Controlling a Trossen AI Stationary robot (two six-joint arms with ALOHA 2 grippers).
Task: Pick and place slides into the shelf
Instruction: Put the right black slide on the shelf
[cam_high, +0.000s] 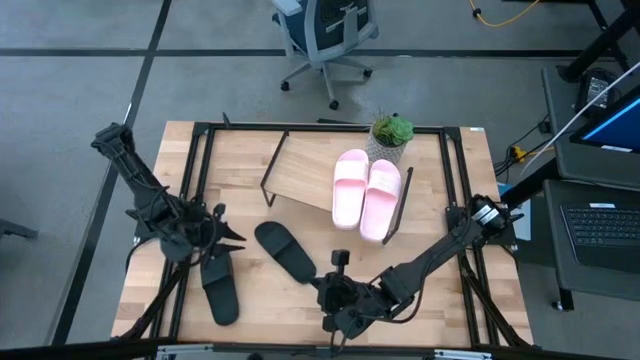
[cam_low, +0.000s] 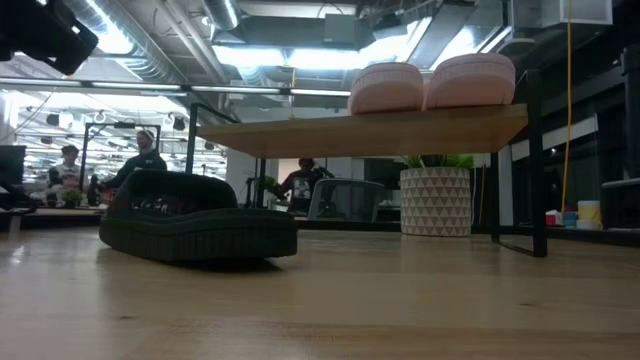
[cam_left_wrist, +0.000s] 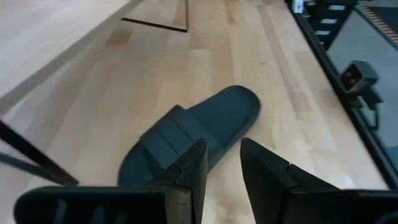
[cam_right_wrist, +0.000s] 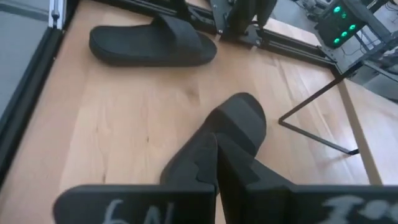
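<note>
Two pale pink slides lie side by side on the right part of the shelf. One black slide rests sole down on the table's middle, below the shelf's near edge. The other black slide lies near the left arm. My left gripper is open and points toward the middle black slide, short of it. My right gripper is shut well above that slide's near-right end. My right gripper comes slanting from the table's near right side. Its shut fingers stand in front of the middle black slide's end and do not touch it. The slide lies flat on the table.
A potted plant stands at the far edge beside the shelf. Black metal rails frame the tabletop. The shelf's left half is bare board. An office chair stands beyond the table, and people sit in the room behind.
</note>
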